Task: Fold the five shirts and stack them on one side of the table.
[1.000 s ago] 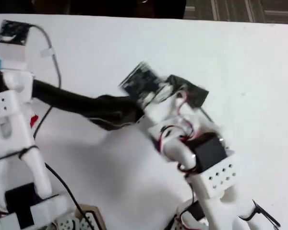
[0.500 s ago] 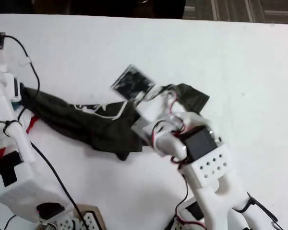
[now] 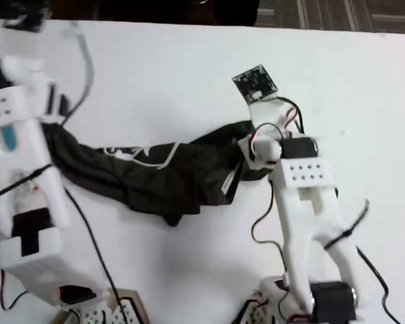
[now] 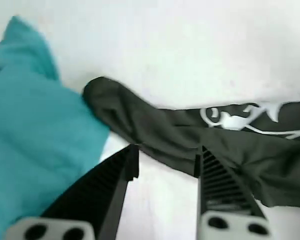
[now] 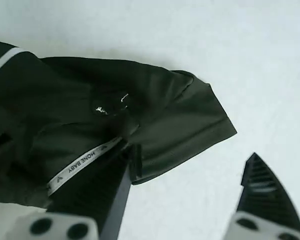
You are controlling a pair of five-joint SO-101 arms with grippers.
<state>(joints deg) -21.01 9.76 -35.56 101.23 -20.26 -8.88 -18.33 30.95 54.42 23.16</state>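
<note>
A dark shirt (image 3: 162, 172) with a white print lies stretched in a crumpled band across the white table (image 3: 155, 67). My left gripper (image 4: 166, 152) is open and hovers just over the shirt's (image 4: 200, 145) left end, next to a teal shirt (image 4: 35, 135). In the high view the left arm (image 3: 23, 155) stands at the table's left side. My right gripper (image 5: 192, 157) is open at the shirt's right end; one finger lies over the hem with its label (image 5: 85, 162), the other over bare table. From above, the right gripper (image 3: 253, 147) sits at that end.
Black cables (image 3: 88, 243) trail over the table near the left arm's base. The right arm's base (image 3: 310, 297) stands at the near edge. The table's far edge (image 3: 189, 23) meets a dark floor. Bare table spreads beyond and to the right of the shirt.
The right arm has swung to the right. The left arm has shifted at the left side, and the shirt lies longer and flatter.
</note>
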